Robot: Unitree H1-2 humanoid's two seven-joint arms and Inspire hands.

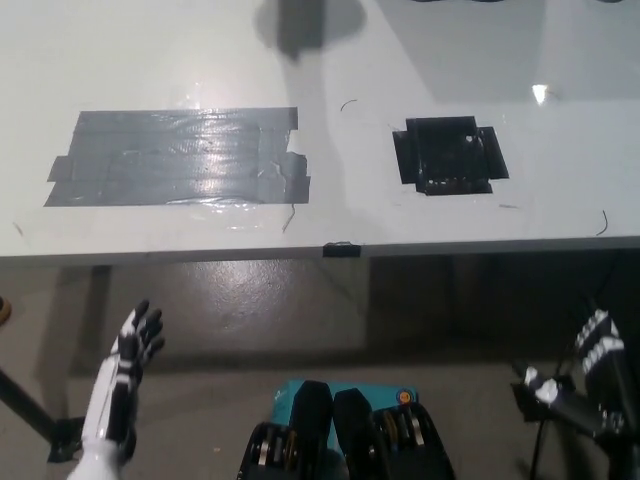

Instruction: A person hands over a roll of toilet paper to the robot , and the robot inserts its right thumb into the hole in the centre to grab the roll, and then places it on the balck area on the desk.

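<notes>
— What's on the desk (330, 215) right now?

— Going by size: the pale desk fills the upper half. On it, toward ten o'clock, a wide patch of grey tape (180, 157). Toward one o'clock, well apart from that, the smaller black area (449, 155), glossy, nothing on it. A dim shadow (300, 25) lies at twelve.

— And the hands?

— Both low, below the desk edge. The white left hand (136, 340) sits at seven o'clock, fingers spread and upright, holding nothing. The black right hand (602, 362) is at five o'clock, partly cut by the frame edge; it carries nothing, but I can't tell how far its fingers are parted.

— The toilet roll?

— Nowhere in sight. No person's hand either, so I'd say the handover hasn't begun.

— How would it handle?

— My guess: very light and soft, with paper that dents under a squeeze. The stiffest part should be the cardboard core, so thumb inside the hole, fingers around the outside, gentle pressure.
</notes>
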